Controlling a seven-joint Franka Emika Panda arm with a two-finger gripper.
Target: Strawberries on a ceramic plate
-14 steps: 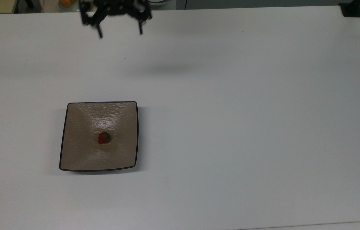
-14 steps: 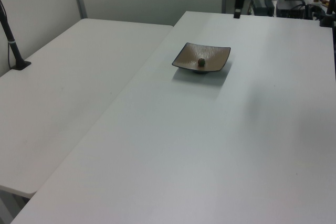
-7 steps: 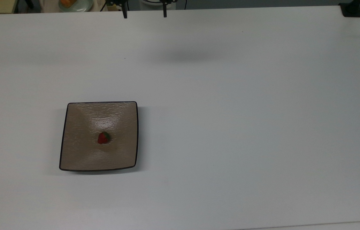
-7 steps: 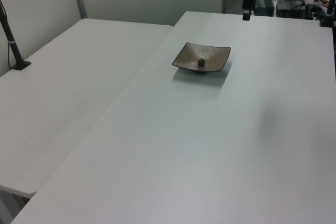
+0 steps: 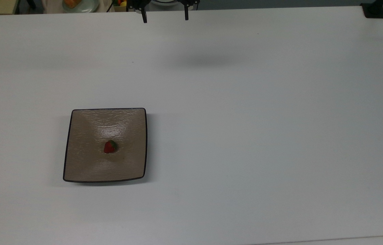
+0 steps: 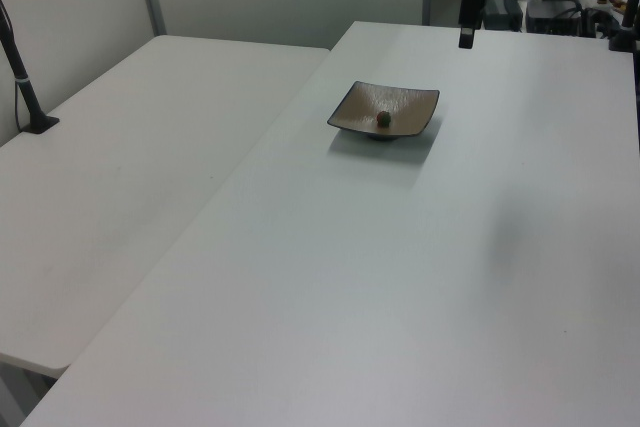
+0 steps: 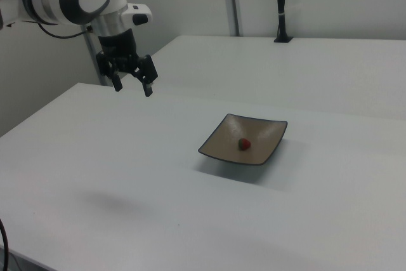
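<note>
Resting near the middle of the plate [image 5: 86, 160] on the white bench [image 5: 262, 136] is the strawberry [image 5: 110, 146]. High above the bench and well apart from the plate, the claw [image 7: 132, 85] hangs with fingers spread, empty.

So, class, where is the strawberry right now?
In the top view, the strawberry lies near the middle of the plate, on the table's left half.
</note>
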